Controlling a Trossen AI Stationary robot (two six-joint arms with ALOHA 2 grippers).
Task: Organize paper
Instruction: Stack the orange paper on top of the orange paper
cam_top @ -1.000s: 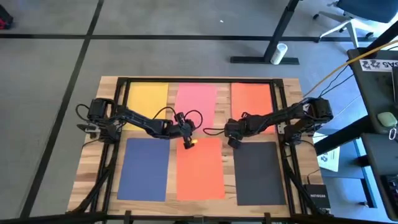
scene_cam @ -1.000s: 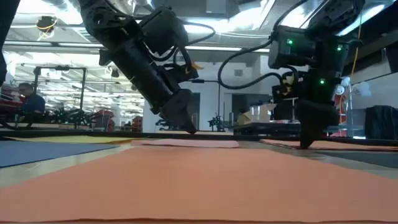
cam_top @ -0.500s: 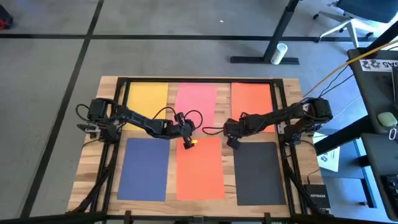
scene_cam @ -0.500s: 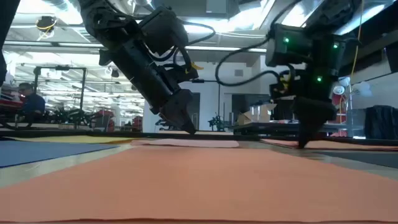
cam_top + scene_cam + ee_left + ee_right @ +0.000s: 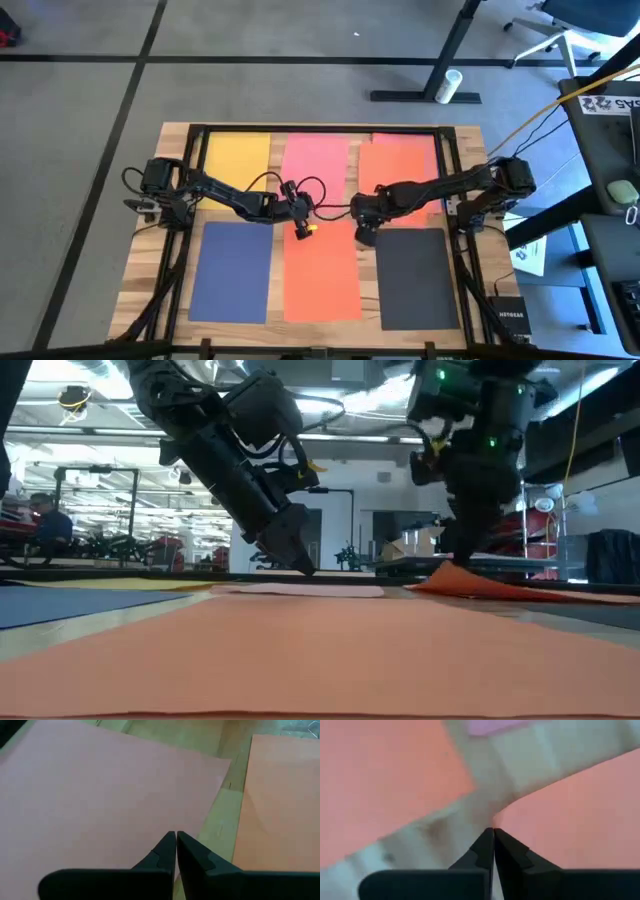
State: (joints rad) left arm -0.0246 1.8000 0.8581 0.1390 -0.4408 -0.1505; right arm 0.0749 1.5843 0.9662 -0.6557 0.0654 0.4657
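Seven sheets of paper lie on the wooden table. Along the far side are yellow (image 5: 237, 155), pink (image 5: 315, 165) and a far orange sheet (image 5: 402, 165), with a second pink one showing from under it. Along the near side are navy blue (image 5: 232, 270), a near orange sheet (image 5: 322, 278) and black (image 5: 415, 278). My right gripper (image 5: 364, 236) is shut at the far orange sheet's near left corner. My left gripper (image 5: 301, 229) is shut, its tips (image 5: 176, 834) over the pink sheet's near edge, close to its near right corner. My right gripper pinches the far orange sheet's near left corner (image 5: 512, 815) between its two shut fingers, which point down. That corner (image 5: 445, 582) is raised a little off the table; the rest of the sheet lies flat. My left gripper's shut tips (image 5: 306, 570) reach down to the pink sheet; I cannot tell whether they touch it.
A black frame (image 5: 300, 128) runs around the tabletop, and the arm bases stand at the left (image 5: 155, 185) and right (image 5: 505, 180) edges. Strips of bare wood (image 5: 278, 260) separate the sheets. A white printed sheet (image 5: 530, 255) lies off the table's right side.
My right gripper has gone toward the table's left edge and a little nearer, drawing the far orange sheet with it. The sheet's near left corner has slid left and lifted, so the sheet lies skewed, closer to the pink one.
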